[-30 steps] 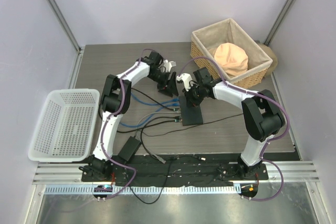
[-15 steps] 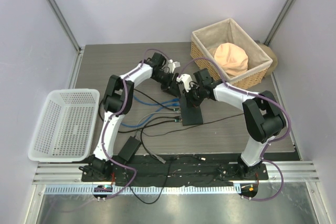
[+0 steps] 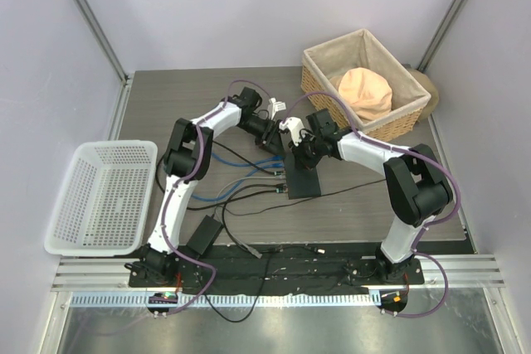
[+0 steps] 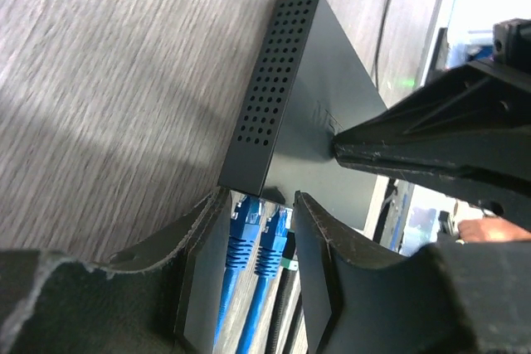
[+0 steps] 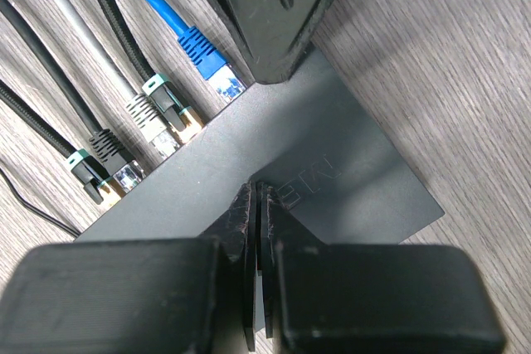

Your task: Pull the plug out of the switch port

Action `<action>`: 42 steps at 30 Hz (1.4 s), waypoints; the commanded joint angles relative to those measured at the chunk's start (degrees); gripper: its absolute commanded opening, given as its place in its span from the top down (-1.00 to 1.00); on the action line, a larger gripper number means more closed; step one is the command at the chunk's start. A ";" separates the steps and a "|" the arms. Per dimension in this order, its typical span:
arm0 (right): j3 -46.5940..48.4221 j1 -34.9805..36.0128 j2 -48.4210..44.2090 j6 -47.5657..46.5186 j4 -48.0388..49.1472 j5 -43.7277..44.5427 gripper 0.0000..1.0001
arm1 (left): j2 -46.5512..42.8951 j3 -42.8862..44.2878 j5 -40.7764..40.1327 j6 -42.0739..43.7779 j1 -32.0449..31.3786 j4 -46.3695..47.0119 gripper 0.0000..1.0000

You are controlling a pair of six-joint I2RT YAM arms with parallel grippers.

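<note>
The dark-grey switch (image 3: 304, 177) lies flat mid-table, with several cables plugged into its left edge. In the left wrist view my left gripper (image 4: 257, 209) is open, with its fingers on either side of two blue plugs (image 4: 246, 234) where they enter the switch (image 4: 303, 97). In the top view the left gripper (image 3: 278, 143) sits at the switch's far left corner. My right gripper (image 5: 259, 191) is shut on nothing, and its tips press down on the switch's top (image 5: 332, 180). One blue plug (image 5: 204, 57) shows beside the left finger (image 5: 274, 6).
Grey and black plugs (image 5: 158, 118) sit in further ports. A wicker basket (image 3: 319, 60) holding a peach cloth stands at the back right. A white plastic basket (image 3: 104, 196) stands at the left. A black power adapter (image 3: 202, 236) and loose cables lie at the near edge.
My left gripper has moved right and nearer, up to the switch's port edge, and now straddles the blue plugs. The right gripper has stayed on the switch.
</note>
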 commanded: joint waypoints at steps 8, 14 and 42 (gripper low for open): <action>-2.65 -0.26 3.75 -1.78 -3.23 5.57 0.97 | 8.60 3.72 -1.64 12.63 -0.17 -16.89 0.18; -2.74 -0.18 3.84 -1.69 -3.32 5.57 0.97 | 10.54 6.45 -2.77 15.99 0.10 -21.04 0.31; -2.21 -0.26 4.72 -1.69 -2.70 5.75 0.97 | 13.09 13.31 -8.32 16.35 -0.60 -30.28 1.00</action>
